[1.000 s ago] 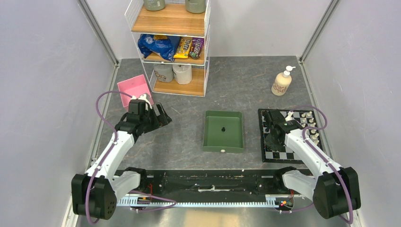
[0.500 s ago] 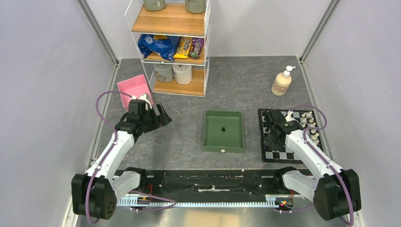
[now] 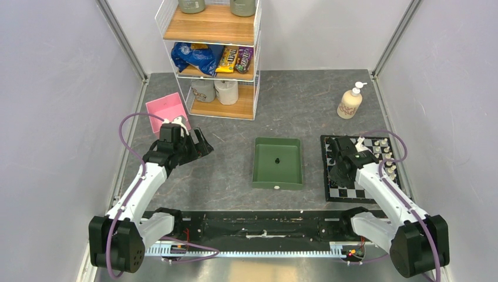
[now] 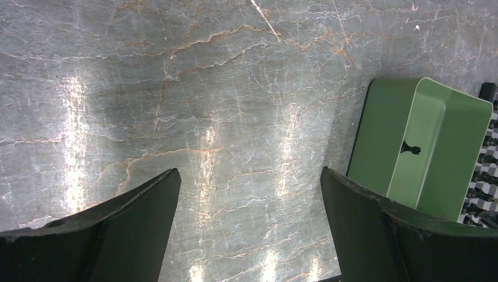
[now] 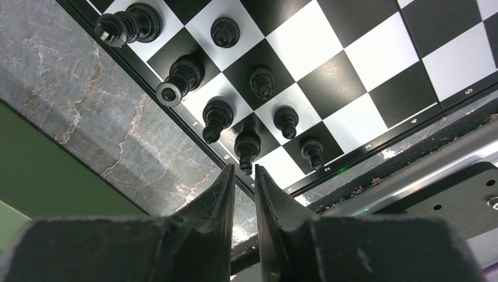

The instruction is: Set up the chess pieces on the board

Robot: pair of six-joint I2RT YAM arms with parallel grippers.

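Right jaws: You have the right gripper low over the chessboard edge nearest the tray. Its jaws are almost together, with only a thin slit between them. The head of one black piece sits right at the tips, and you cannot tell whether it is pinched or free.

Left jaws: Your left gripper hovers over bare surface to the left of the tray. Its jaws are spread wide and hold nothing.

Board: The flat black-and-white checkered chessboard with a dark border lies on the right of the grey marbled surface. It is just right of the tray, with a narrow strip of surface between them.

Black pieces: You can see eight small black chess pieces in the right wrist view. They stand in two rows along the board edge that faces the tray.

White pieces: Small white chess pieces stand along the opposite, right-hand side of the board.

Tray: The green rectangular tray sits mid-surface. A lone black piece sits on its floor. A pale speck at its near rim is too small for you to identify.

Surroundings: A cream soap pump bottle stands beyond the board. A white wire shelf rack with wooden shelves is at the back. A pink open box lies near your left arm.
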